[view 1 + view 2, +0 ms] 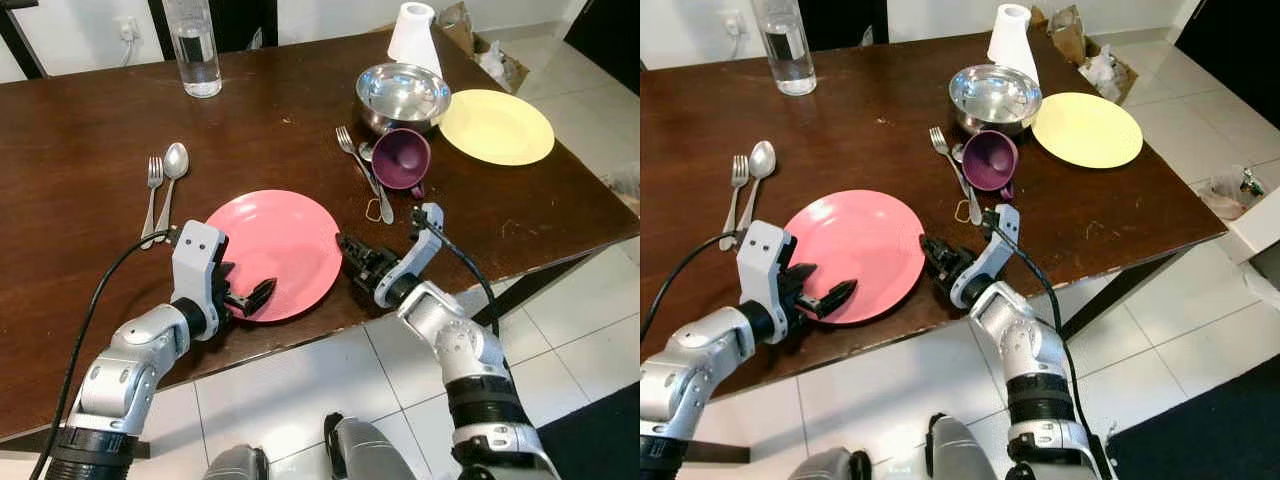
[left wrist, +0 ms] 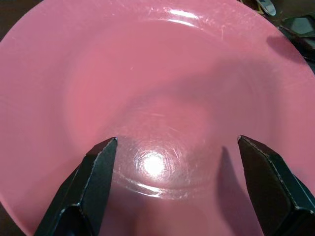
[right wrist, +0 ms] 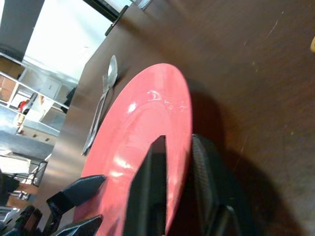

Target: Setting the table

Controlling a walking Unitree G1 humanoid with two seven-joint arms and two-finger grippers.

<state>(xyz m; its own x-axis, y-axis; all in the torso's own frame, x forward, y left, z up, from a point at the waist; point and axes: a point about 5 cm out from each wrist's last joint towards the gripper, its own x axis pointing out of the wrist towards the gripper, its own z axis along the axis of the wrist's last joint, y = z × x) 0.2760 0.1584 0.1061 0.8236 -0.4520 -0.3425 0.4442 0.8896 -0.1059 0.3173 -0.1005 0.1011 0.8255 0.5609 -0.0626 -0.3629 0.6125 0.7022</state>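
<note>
Pink plate (image 1: 275, 250): lies near the bench (image 1: 80, 200) front edge
Right gripper (image 1: 352, 254): fingers pinch the plate's right rim
Left gripper (image 1: 252, 296): fingers wide above the plate
Advice: keep the plate level, move slowly

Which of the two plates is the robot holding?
The pink plate, at the table's near edge; the right pincer grips its rim. The yellow plate sits untouched.

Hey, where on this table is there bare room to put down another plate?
The table is bare between the water bottle and the fork and spoon pair, and across its middle above the pink plate. It is crowded around the steel bowl, purple cup and yellow plate.
</note>
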